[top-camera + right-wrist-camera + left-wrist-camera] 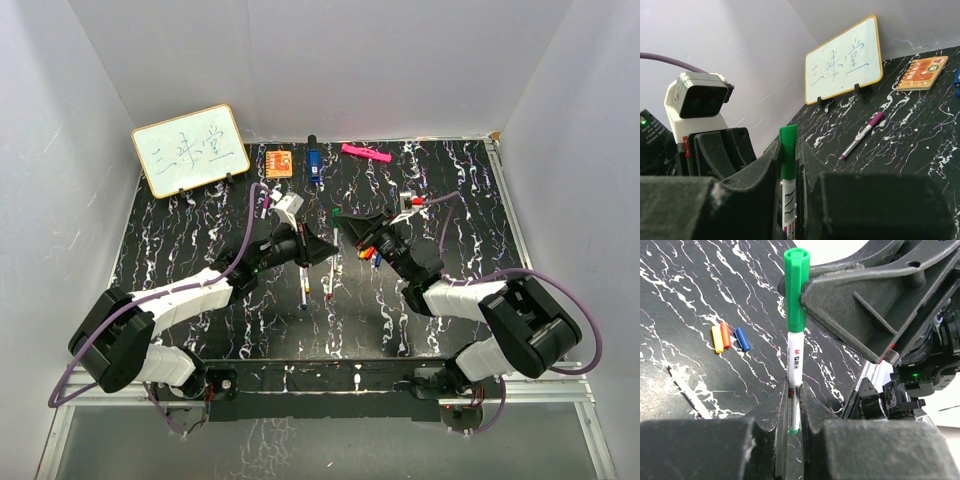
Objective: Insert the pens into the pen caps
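1. Five thin white-barrelled marker pens were in view. One green-ended pen [794, 357] was held. A first loose pen, a second loose pen and a third loose pen lay side by side at the centre of the top view. A purple-tipped pen [862, 135] lay at centre right of the right wrist view.
2. Four short plastic pen caps showed. One was a green cap [796, 285]. A yellow cap [717, 339], an orange cap [726, 335] and a blue cap [742, 338] lay in a row at the left of the left wrist view.
3. There was one orange-framed whiteboard [844, 60], one orange spiral notebook [922, 73] and one black marbled tabletop [200, 250].
4. The left gripper [795, 400] had its fingers pressed together on the lower white barrel of the green-ended pen, which stood upright in that view.
5. The right gripper [788, 155] was pinching the green cap between its fingers.
6. The green cap sat over the pen's upper end, in line with the barrel. The two grippers met near the centre of the top view.
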Robot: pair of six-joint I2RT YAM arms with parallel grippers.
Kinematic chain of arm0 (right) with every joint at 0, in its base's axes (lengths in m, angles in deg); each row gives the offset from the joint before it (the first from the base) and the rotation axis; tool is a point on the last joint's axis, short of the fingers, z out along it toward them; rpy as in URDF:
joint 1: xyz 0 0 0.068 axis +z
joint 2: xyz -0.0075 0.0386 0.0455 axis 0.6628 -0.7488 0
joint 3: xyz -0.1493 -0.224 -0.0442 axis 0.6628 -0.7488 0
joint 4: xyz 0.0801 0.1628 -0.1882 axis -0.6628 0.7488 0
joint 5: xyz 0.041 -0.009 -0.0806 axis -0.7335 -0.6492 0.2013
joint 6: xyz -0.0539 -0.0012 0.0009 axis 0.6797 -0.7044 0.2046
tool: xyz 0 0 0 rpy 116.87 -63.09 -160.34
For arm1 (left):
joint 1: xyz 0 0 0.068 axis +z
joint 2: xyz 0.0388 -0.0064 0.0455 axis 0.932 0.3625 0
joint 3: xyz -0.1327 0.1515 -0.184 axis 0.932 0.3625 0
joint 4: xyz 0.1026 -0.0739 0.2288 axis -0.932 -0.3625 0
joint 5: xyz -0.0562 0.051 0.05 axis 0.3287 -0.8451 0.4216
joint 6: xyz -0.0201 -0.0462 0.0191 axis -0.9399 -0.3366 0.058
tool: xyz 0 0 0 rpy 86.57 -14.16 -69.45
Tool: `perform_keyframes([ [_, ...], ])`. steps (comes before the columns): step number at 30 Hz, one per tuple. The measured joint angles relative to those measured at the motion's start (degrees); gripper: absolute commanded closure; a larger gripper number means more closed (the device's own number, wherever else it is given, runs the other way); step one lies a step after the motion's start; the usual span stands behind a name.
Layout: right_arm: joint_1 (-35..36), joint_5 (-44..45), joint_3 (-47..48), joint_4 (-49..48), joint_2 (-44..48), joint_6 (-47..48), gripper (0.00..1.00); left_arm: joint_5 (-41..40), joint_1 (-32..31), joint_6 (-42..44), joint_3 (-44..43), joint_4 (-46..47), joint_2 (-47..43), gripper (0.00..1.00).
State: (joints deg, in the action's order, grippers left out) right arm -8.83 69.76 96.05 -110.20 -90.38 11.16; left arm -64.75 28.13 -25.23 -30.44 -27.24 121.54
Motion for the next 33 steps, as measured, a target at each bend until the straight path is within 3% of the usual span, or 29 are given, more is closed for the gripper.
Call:
perform_keyframes([
  [20, -0.1, -4.0, 2.3, -1.0, -1.2, 1.6, 1.00, -5.1, -0.6, -3.6, 1.5, 6.9, -0.1, 1.00],
  [33, 0.5, -3.9, 4.4, 2.8, -1.2, 4.2, 1.00, -9.3, -1.1, -0.7, 1.6, 5.3, -1.4, 1.00],
])
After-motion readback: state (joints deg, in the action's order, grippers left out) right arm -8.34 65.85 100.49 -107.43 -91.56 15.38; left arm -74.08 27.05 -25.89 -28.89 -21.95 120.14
